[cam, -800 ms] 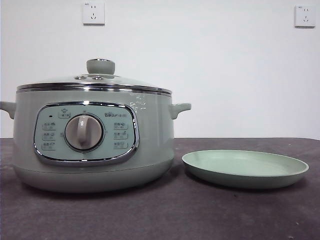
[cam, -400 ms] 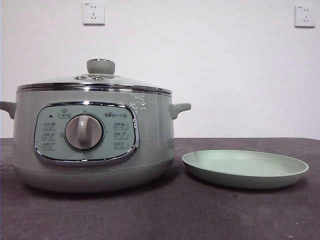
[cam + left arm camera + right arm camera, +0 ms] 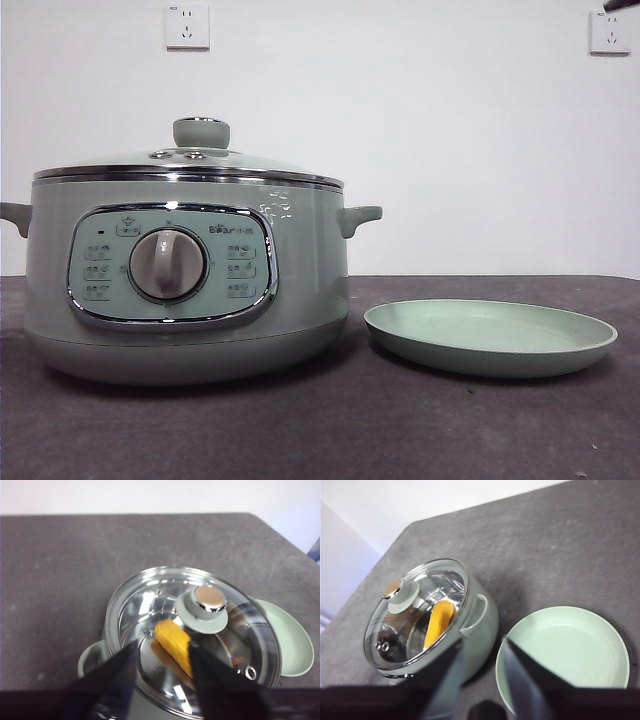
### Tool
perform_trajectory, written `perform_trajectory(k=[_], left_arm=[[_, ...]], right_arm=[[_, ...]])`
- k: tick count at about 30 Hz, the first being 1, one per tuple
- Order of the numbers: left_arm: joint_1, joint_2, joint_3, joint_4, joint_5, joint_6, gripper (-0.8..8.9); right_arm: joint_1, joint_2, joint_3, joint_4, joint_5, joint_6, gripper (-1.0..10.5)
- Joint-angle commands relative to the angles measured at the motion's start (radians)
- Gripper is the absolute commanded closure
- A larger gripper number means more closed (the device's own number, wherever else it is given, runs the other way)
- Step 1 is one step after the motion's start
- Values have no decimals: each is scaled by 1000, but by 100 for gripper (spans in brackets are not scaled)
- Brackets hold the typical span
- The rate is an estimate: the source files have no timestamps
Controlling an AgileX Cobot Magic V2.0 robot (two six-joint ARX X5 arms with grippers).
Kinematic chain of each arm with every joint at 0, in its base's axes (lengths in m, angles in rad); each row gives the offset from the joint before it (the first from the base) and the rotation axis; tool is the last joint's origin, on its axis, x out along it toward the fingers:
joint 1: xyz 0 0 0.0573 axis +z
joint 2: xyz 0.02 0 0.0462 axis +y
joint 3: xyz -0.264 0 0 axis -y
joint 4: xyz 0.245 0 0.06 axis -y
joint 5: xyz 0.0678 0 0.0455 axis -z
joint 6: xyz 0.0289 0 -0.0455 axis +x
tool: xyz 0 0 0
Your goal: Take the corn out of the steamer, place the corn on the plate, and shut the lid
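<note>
Nearest to you, the plate [image 3: 490, 337] lies on the dark grey table [image 3: 320, 430], just beside the steamer [image 3: 185, 275] and with nothing on it. The glass lid [image 3: 190, 160] sits closed on the steamer, and through it you can see the corn [image 3: 174, 640] lying inside the pot. The left gripper [image 3: 161, 667] hangs above the lid with its jaws spread and holding nothing. The right gripper [image 3: 481, 662] hangs high up on the far right, jaws also apart. On the wall behind are two sockets [image 3: 187, 26].

Low front camera level with steamer [image 3: 185, 275], both wrist cameras overhead, all sharing plate [image 3: 490, 337]
</note>
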Motion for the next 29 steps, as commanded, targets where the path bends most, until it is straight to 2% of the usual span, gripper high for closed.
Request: perform_trajectory(k=[1, 6, 12, 14, 16, 23, 29], left_arm=[[-11, 23, 2, 21, 19, -18, 428], [-55, 92, 21, 81, 45, -26, 428], [-143, 234, 150, 77, 38, -20, 424], [-178, 293, 203, 78, 35, -17, 363], [-209, 342, 246, 76, 24, -14, 364], [-343, 521, 349, 77, -164, 43, 365], [-406, 632, 352, 66, -270, 64, 366]], right_arm=[[-2, 2, 2, 2, -1, -15, 654], [1, 5, 2, 2, -2, -14, 657], [27, 5, 2, 2, -1, 3, 658], [37, 5, 2, 2, -1, 4, 658], [44, 6, 2, 2, 0, 5, 659], [51, 6, 2, 2, 0, 12, 659], [51, 6, 2, 2, 0, 11, 662]])
